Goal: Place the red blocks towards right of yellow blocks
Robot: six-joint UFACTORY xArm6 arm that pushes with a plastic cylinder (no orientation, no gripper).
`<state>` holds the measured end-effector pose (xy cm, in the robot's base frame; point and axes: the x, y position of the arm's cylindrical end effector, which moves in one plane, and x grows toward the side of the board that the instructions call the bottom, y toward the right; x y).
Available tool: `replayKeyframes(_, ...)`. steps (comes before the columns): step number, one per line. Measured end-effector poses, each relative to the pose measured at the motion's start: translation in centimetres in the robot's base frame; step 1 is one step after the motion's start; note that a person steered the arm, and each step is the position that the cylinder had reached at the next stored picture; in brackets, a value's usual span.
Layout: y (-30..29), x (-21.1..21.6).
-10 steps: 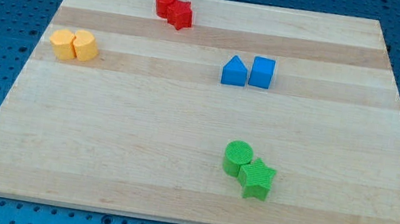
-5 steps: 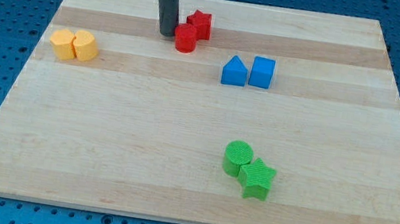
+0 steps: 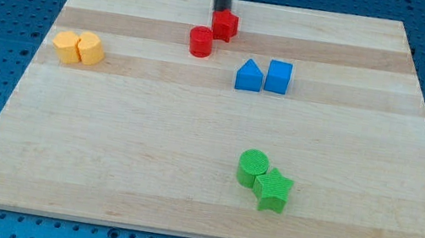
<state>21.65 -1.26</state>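
Nearest the view's bottom, on the wooden desk (image 3: pixel 103 161), a green cylinder (image 3: pixel 253 167) and a green star (image 3: pixel 273 189) sit touching each other, right of centre. Further up, near the middle band, a blue triangular block (image 3: pixel 248 76) and a blue cube (image 3: pixel 279 77) stand side by side, touching or nearly so. At about the same depth, well apart at the view's left, two yellow blocks (image 3: pixel 78 47) huddle together: the left one looks faceted, the right one rounded.

Beyond these, towards the view's top, the red cylinder (image 3: pixel 201 42) lies left of and slightly above the blue pair, well to the right of the yellow blocks. Just up and to the right of it sits the second red block (image 3: pixel 225 25), a star, close to the cylinder but not plainly touching.

Farthest back, my tip (image 3: pixel 222 11) stands against the top-left edge of that second red block. There is no gripper here, so nothing is grasped; the rod only touches the block.
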Motion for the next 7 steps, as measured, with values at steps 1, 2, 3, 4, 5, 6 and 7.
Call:
replayKeyframes(1, 2.1, 1.5)
replayKeyframes(2, -1.2, 5.0)
replayKeyframes(3, -5.6, 8.1)
replayKeyframes(4, -7.2, 9.7)
replayKeyframes(5, -7.2, 9.6)
replayKeyframes(6, -8.2, 9.6)
replayKeyframes(7, -10.5, 9.6)
